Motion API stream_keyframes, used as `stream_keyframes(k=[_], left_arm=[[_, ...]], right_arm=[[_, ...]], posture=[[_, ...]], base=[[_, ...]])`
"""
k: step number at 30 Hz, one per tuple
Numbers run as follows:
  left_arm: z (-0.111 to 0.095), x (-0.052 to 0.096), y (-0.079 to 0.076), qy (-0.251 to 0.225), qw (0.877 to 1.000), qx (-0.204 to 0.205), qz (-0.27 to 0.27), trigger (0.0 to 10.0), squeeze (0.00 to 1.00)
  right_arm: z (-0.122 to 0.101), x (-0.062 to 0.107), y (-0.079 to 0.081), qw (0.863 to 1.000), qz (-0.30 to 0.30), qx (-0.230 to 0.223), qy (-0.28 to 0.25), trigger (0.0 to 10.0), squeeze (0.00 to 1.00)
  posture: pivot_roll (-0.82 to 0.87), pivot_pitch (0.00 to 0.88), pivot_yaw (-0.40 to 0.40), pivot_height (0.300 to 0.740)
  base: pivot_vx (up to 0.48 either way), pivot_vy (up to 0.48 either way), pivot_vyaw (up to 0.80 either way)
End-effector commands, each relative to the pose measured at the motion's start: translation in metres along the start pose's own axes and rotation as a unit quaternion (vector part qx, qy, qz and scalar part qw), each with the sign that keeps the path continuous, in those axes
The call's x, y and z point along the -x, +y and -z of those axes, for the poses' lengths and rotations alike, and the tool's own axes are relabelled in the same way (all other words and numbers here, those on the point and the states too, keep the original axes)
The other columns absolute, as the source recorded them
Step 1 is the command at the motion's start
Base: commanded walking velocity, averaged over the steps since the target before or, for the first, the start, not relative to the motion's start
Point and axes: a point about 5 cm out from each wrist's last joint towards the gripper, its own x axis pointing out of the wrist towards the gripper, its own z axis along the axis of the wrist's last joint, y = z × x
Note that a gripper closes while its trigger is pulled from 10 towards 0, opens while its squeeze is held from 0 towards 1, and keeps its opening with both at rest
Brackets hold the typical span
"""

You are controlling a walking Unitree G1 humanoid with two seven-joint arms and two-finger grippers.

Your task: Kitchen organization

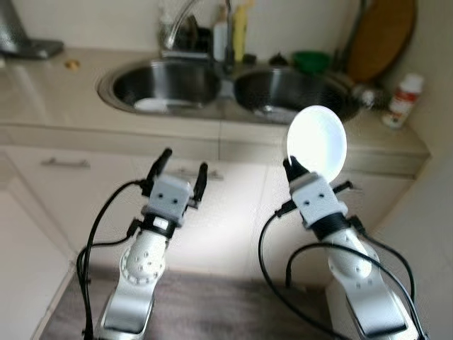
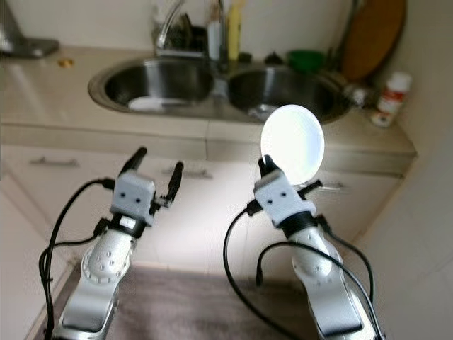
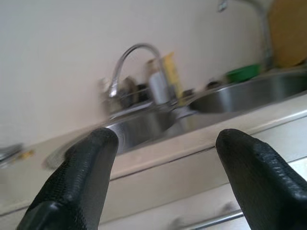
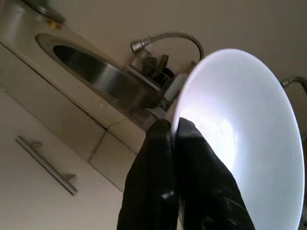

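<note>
My right gripper (image 1: pixel 291 168) is shut on the rim of a white bowl (image 1: pixel 317 142), held upright on its edge in front of the counter below the right sink basin (image 1: pixel 294 92). In the right wrist view the black fingers (image 4: pixel 192 158) pinch the white bowl (image 4: pixel 240 124) at its lower rim. My left gripper (image 1: pixel 182 170) is open and holds nothing, raised before the cabinet front below the left sink basin (image 1: pixel 166 83). Through the left wrist view its fingers (image 3: pixel 81 177) frame the faucet (image 3: pixel 127 62).
A double steel sink sits in the beige counter (image 1: pixel 49 92), with a white dish (image 1: pixel 150 105) in the left basin. Bottles (image 1: pixel 230 32) stand behind the faucet. A green bowl (image 1: pixel 311 60), a wooden board (image 1: pixel 382 35) and a white bottle (image 1: pixel 403 99) are at the right. Cabinet handle (image 1: pixel 65 163) below.
</note>
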Motion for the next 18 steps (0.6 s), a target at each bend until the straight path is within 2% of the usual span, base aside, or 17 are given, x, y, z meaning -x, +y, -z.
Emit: stream_keyframes(k=[1,18], left_arm=[[-0.0034,-0.0025,-0.0034,-0.009,1.000,0.007,0.006,10.0,0.00],[-0.0029,-0.0038,-0.0064,-0.010,1.000,0.008,0.007,10.0,0.00]], right_arm=[[0.0003,0.0015,-0.0074,1.000,0.012,0.004,-0.002,0.0,0.00],[-0.0064,-0.0040,-0.0128,0.999,0.022,0.026,-0.026,0.0,0.00]], posture=[[0.05,0.000,-0.066,0.740],[0.05,0.000,-0.069,0.740]], base=[[0.334,0.000,0.00],[0.332,0.000,0.00]])
